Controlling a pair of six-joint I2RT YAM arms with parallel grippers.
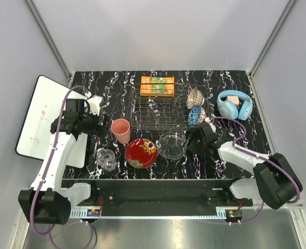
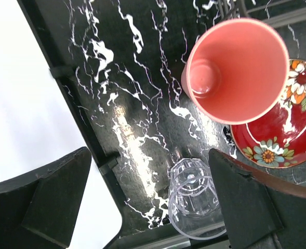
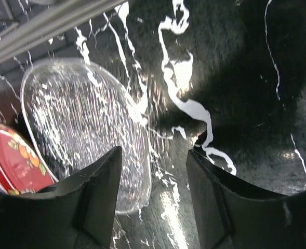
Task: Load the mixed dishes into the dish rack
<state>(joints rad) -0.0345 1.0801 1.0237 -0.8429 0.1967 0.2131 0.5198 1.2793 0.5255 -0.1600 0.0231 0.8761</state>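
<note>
Your left gripper has its jaws open and empty beside the pink cup, with bare worktop running left to the board edge. Your right gripper has its jaws open, and the clear bowl rim shows between them. The rack is just beyond and the red bowl crowds the left.

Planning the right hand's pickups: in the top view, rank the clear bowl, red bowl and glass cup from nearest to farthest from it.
1. Clear bowl, just left of the right hand.
2. Red bowl, farther left.
3. Glass cup, farthest left, near the front edge.
</note>
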